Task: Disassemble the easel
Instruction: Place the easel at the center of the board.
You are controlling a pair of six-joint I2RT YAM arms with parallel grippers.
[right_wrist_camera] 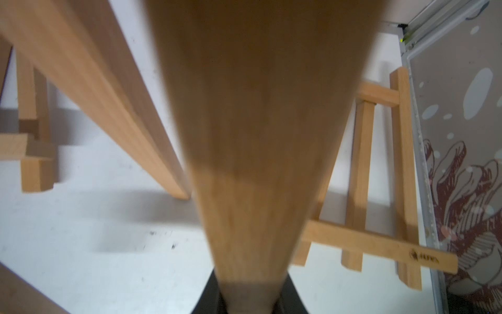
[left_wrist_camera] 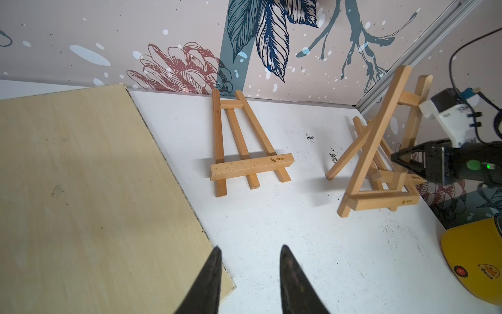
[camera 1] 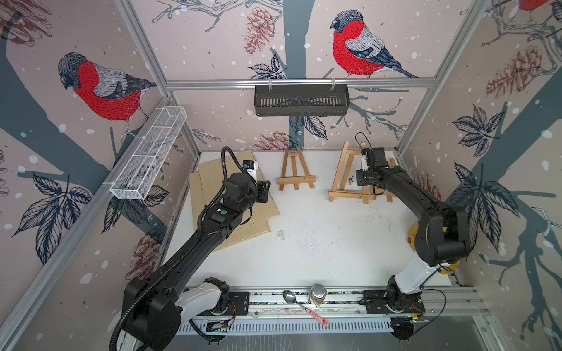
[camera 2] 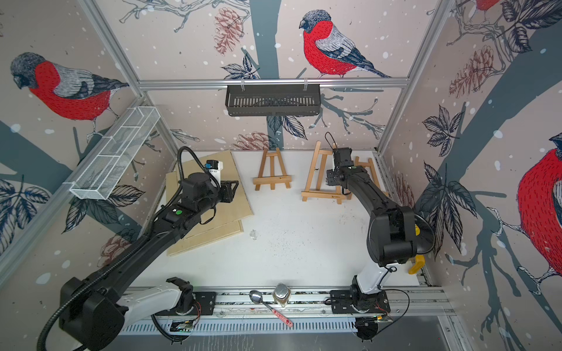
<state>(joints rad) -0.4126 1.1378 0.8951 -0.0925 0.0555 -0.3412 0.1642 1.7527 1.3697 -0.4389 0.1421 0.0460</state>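
While easel (left_wrist_camera: 376,136) stands, right gripper (left_wrist_camera: 396,159) clamps its bar.

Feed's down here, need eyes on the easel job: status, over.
Left gripper open, empty. Right gripper shut on standing easel, not yet folded. Second easel flat beside it, at wall.

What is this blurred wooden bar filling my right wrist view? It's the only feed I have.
Observer: One bar of the standing easel; the right gripper is shut on it.
Operator: And the left arm?
Observer: The left gripper is open and empty, above the edge of the wooden boards.
Operator: I see a flat easel by the side wall. Any more?
Observer: Yes, a small easel lies flat near the back wall.
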